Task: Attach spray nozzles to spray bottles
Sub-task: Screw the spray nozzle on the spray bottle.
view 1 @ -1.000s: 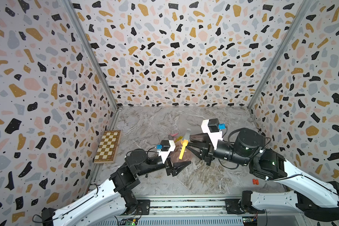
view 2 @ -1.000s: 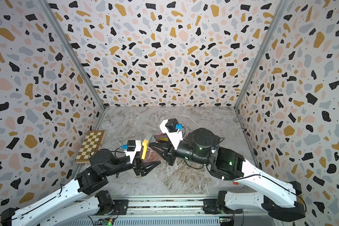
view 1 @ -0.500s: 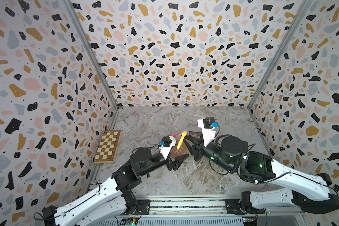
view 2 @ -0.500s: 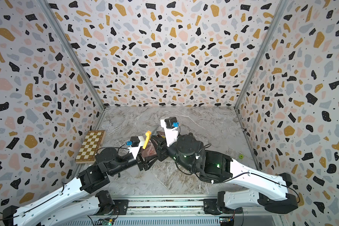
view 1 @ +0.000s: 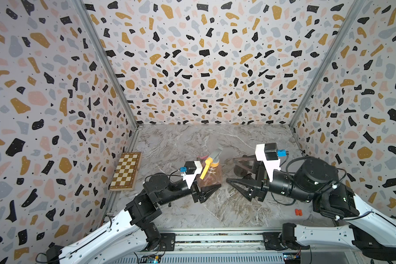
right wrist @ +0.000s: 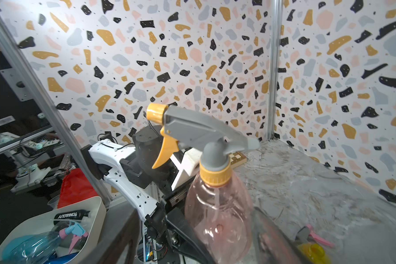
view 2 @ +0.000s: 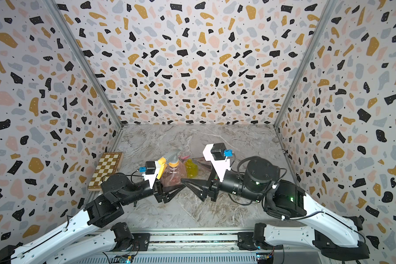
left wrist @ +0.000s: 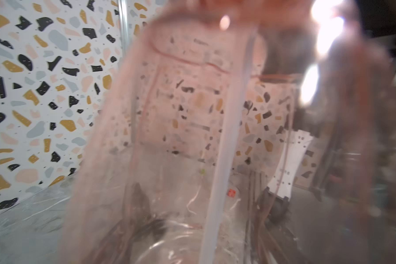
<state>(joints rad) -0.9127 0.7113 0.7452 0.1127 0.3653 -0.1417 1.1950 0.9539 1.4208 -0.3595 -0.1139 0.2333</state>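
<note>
1. Your left gripper point(view 1: 212, 184) is clamped low on the belly of the pink bottle point(view 1: 212, 177), near the middle of the marbled table point(view 1: 192, 141). One black finger shows in front of the bottle. The other is hidden behind it.
2. The pink bottle stands roughly upright. The left wrist view is filled by its translucent wall, with the dip tube point(left wrist: 224, 148) running down inside.
3. The grey nozzle with orange trigger point(right wrist: 199, 132) sits on top of that bottle, its orange collar on the neck. The trigger hangs toward the left arm, and the grey rear end points toward the back wall.
4. Your right gripper point(view 1: 231, 170) has its jaws wide apart and grips nothing. It faces the pink bottle from the right, with its fingertips just beside the bottle. You cannot tell whether the nearer tip touches it.
5. The yellow bottle point(view 2: 191, 170) stands just beside the pink bottle on its right, and in a top view it shows between the spread right jaws.
6. A pink-trigger nozzle point(right wrist: 316, 236) lies on the table just beside the yellow bottle.
7. A folded chessboard point(view 1: 125, 171) lies by the left wall, well apart from the bottles.
8. A small red piece point(view 1: 298, 212) lies on the table near the right arm.
9. Outside the enclosure, a white bin point(right wrist: 96, 205) holds more bottles and nozzles.
</note>
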